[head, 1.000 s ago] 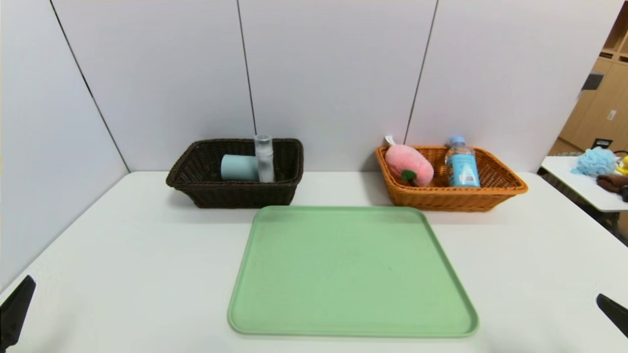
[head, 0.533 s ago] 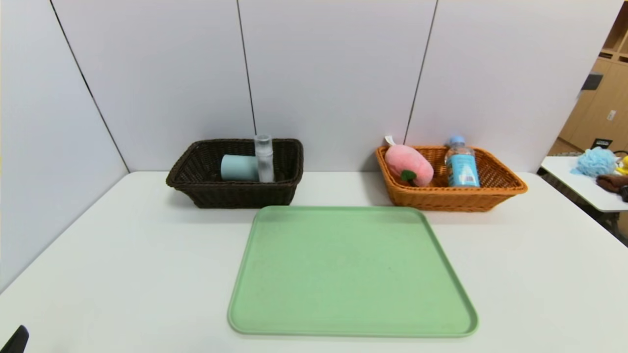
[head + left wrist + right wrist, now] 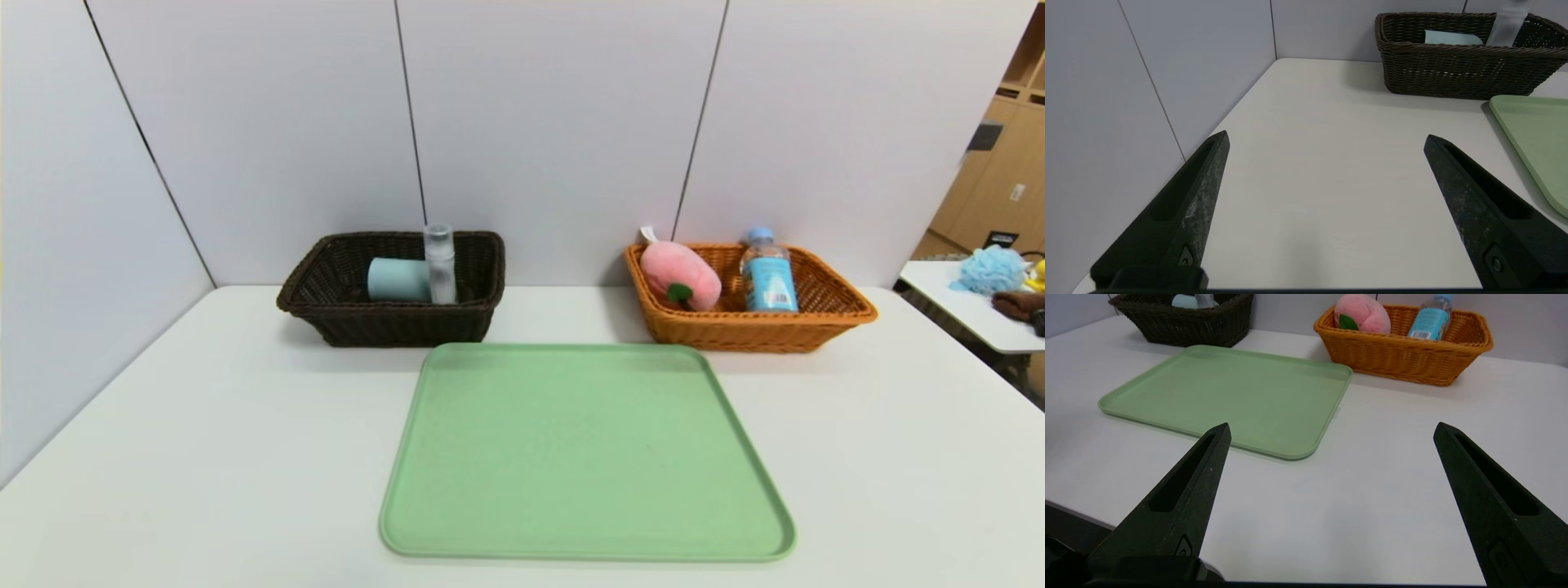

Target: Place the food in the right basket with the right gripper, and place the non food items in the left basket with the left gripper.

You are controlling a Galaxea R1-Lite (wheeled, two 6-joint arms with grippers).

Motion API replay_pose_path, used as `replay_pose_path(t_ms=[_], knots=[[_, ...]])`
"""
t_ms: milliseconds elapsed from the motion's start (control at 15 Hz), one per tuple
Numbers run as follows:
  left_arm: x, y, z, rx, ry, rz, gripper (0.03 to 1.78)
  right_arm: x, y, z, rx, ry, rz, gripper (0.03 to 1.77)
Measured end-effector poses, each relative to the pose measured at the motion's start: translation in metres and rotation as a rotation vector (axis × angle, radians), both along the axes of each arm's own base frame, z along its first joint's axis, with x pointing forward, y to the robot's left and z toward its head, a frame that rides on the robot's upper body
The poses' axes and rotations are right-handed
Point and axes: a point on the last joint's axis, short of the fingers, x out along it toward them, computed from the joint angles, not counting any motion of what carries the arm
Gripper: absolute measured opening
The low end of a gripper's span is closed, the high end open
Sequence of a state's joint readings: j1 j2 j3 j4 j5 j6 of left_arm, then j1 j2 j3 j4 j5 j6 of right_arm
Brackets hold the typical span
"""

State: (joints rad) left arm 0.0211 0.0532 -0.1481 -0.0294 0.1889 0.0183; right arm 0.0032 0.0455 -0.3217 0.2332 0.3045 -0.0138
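Both arms have pulled back out of my head view since a moment ago — the sorting looks finished. My left gripper [image 3: 1327, 139] and right gripper [image 3: 1331, 428] hang over the near worktop [image 3: 204, 457], jaws spread wide, holding nothing. The peach [image 3: 680, 274] and water bottle [image 3: 768, 273] sit in the orange basket [image 3: 759, 331]; the cup [image 3: 397, 279] and slim bottle [image 3: 439, 263] in the dark basket [image 3: 392, 327]. The green tray [image 3: 584, 457] lies bare — I can't spot the peeler.

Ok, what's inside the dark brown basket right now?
In the dark brown basket: a blue-grey cup lying on its side and a slim clear bottle standing upright beside it. The front wall hides the basket floor, so anything lying flat there can't be seen.
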Motion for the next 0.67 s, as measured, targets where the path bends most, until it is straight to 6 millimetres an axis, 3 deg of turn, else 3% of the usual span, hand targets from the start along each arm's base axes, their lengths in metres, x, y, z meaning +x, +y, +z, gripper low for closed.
replay_pose_path(t_ms=[200, 667], knots=[[-0.004, 0.000, -0.002, 0.004, -0.033, -0.001, 1.69, -0.006, -0.001, 0.004, -0.007, -0.094, -0.029, 1.71], [-0.005, 0.000, 0.001, 0.008, -0.134, 0.000, 1.69, 0.005, -0.002, -0.003, -0.020, -0.207, -0.121, 1.71]])
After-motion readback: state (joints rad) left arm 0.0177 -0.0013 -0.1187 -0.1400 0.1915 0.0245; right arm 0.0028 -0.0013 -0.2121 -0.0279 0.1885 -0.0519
